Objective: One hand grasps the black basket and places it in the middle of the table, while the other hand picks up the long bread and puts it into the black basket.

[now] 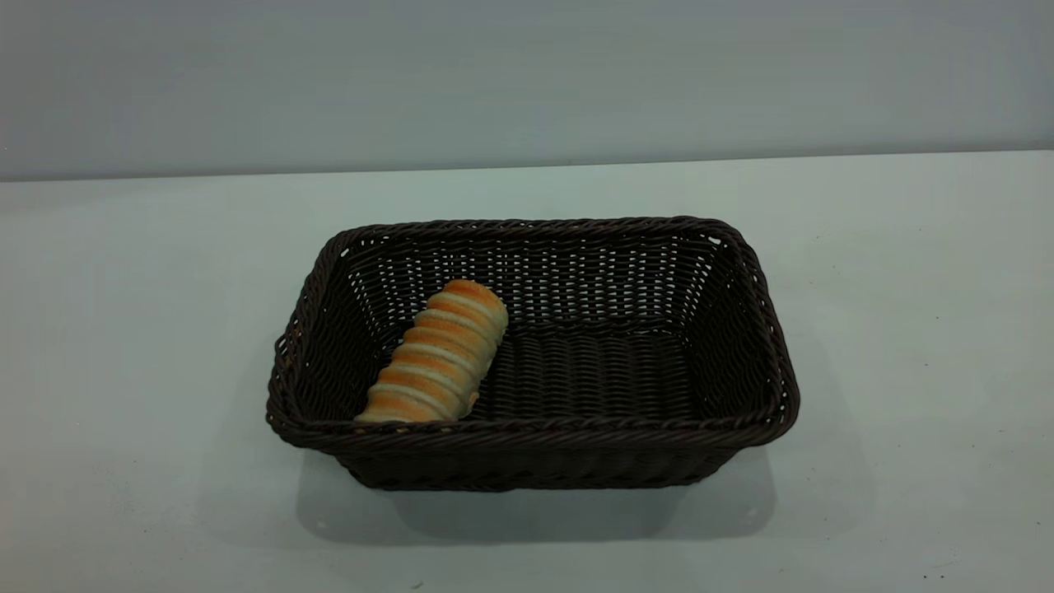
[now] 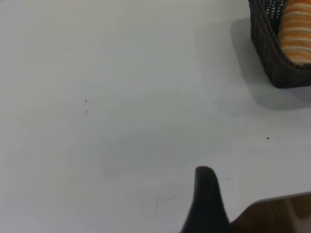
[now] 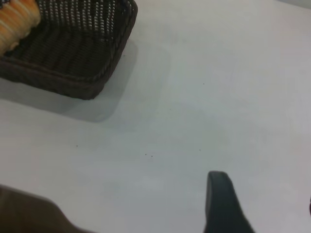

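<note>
Table (image 1: 906, 329): pale greenish-white surface; carries the basket near its middle in the exterior view. A few small dark specks show on it.
Black basket (image 1: 535, 436): rectangular dark woven wicker, braided rim, flaring openwork sides. Stands upright and flat on the table, long side toward the exterior camera. It casts a soft shadow on the table at its near side.
Long bread (image 1: 436, 356): lies inside the basket, in its left part. Near end rests against the inside of the front wall, behind the rim; far end points up toward the back wall, tilted slightly rightward. Ridged cream and golden-orange bands face up.
Left gripper (image 2: 206, 199): outside the exterior view. Its wrist view shows one dark fingertip over bare table, well apart from the basket corner (image 2: 279, 58) and bread (image 2: 295, 31). Nothing held. Opening: cannot tell.
Right gripper (image 3: 221, 201): likewise outside the exterior view. One dark fingertip over bare table, well apart from the basket's corner (image 3: 92, 63). Nothing held. Opening: cannot tell.
</note>
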Controlling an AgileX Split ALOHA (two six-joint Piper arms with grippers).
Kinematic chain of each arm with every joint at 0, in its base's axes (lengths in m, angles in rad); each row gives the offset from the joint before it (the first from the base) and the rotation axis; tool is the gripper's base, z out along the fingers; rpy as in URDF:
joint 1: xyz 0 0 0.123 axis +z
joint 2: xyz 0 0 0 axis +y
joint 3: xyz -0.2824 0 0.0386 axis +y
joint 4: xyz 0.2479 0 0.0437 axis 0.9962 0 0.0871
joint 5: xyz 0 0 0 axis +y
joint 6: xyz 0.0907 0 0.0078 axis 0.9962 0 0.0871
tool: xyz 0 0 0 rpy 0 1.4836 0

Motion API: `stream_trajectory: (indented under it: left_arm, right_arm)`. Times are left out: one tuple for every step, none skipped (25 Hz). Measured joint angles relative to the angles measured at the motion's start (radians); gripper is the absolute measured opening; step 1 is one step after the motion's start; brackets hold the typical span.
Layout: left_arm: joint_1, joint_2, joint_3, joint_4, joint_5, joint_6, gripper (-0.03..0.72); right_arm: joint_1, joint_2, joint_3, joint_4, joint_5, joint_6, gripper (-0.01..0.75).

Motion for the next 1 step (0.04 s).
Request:
stream_trajectory:
  left_arm:
    - [0.000, 0.000, 0.000, 0.000, 0.000, 0.000, 0.584]
  right_arm:
    - [0.000, 0.000, 0.000, 0.000, 0.000, 0.000, 0.438]
